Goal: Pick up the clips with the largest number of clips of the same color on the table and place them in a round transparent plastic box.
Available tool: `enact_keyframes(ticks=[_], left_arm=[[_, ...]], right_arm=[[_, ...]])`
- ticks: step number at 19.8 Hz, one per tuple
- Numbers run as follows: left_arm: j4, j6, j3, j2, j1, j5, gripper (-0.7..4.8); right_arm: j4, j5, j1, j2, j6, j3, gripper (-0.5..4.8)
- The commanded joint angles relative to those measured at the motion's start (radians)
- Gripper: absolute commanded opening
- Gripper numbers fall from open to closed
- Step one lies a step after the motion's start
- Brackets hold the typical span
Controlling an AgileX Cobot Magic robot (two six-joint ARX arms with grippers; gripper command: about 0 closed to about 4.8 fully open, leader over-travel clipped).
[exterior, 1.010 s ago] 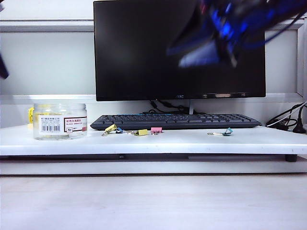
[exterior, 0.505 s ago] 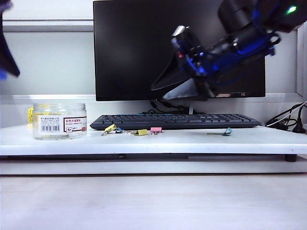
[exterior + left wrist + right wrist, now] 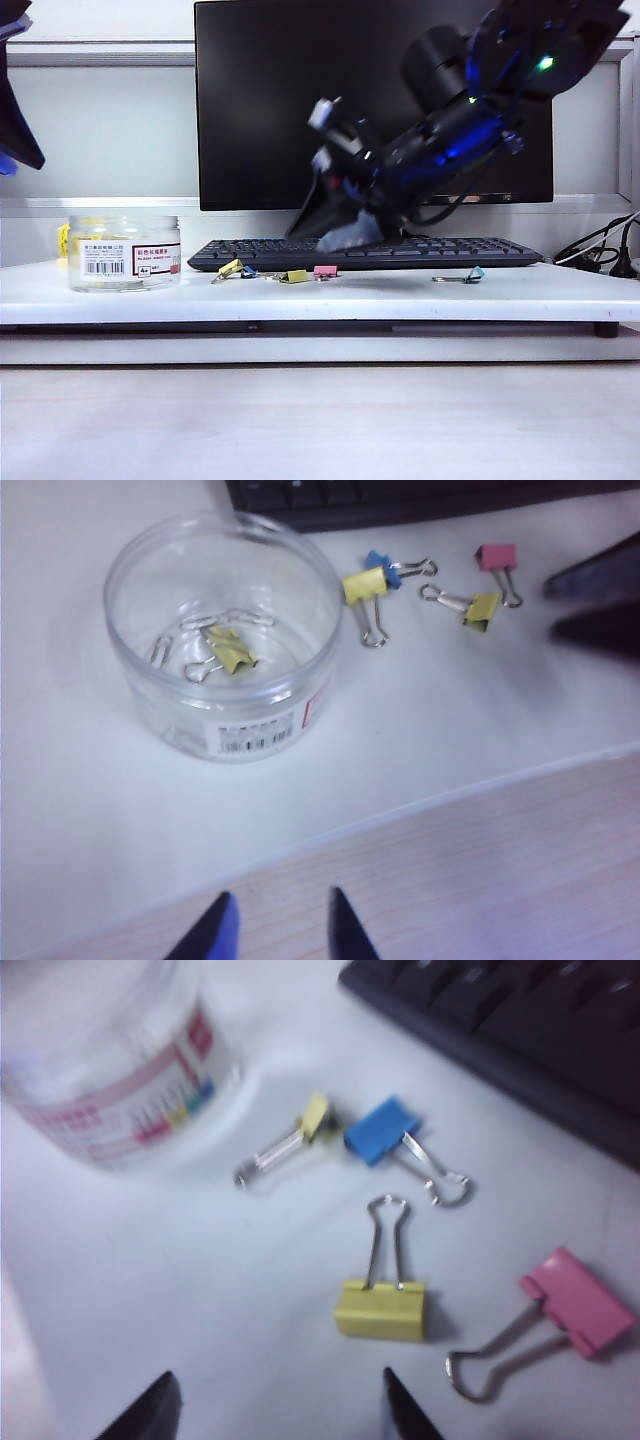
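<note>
Item one, my right gripper (image 3: 275,1405): jaws standing wide apart, nothing between them, poised above the clip cluster in front of the keyboard (image 3: 365,253) and touching none of it. Item two, my left gripper (image 3: 280,930): fingers parted by a modest gap, empty, raised high off the shelf at the table's near edge, with the jar at about 11 o'clock from it. Item three, round transparent plastic box (image 3: 225,630): upright on the white table (image 3: 420,750), open-topped, one yellow clip (image 3: 232,652) lying on its floor among loose wire handles. Item four, loose yellow clips: one (image 3: 380,1308) resting flat, handles pointing to 12 o'clock in my right wrist view; another (image 3: 315,1117) touching a blue clip (image 3: 382,1130), just beside the jar. Item five, pink clip (image 3: 578,1300): at 3 o'clock from the flat yellow one, near but apart. Item six, teal clip (image 3: 472,274): alone, well apart on the shelf.
</note>
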Motion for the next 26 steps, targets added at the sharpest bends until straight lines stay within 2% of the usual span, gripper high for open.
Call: enact_keyframes(ticks=[1, 6, 12, 16, 18, 25, 26], left_arm=[[0.012, -0.006, 0.0, -0.003, 0.0, 0.023, 1.27], [0.011, -0.006, 0.0, -0.003, 0.0, 0.027, 1.27], [0.008, -0.013, 0.0, -0.014, 0.0, 0.049, 1.24], [0.005, -0.014, 0.0, -0.014, 0.0, 0.069, 1.24], [0.004, -0.021, 0.0, -0.014, 0.0, 0.076, 1.24], [0.003, -0.024, 0.0, -0.021, 0.0, 0.075, 1.24], [0.003, -0.024, 0.0, -0.022, 0.0, 0.075, 1.24]], right_arm=[[0.011, 0.076, 0.044, -0.002, -0.106, 0.006, 2.57], [0.027, 0.176, 0.086, 0.019, -0.165, 0.006, 2.67], [0.057, 0.216, 0.086, 0.04, -0.165, 0.016, 2.67], [0.028, 0.239, 0.086, 0.056, -0.173, 0.102, 2.69], [-0.019, 0.242, 0.086, 0.08, -0.173, 0.16, 3.37], [-0.079, 0.269, 0.082, 0.115, -0.172, 0.191, 3.3], [-0.086, 0.274, 0.077, 0.117, -0.167, 0.19, 3.08]])
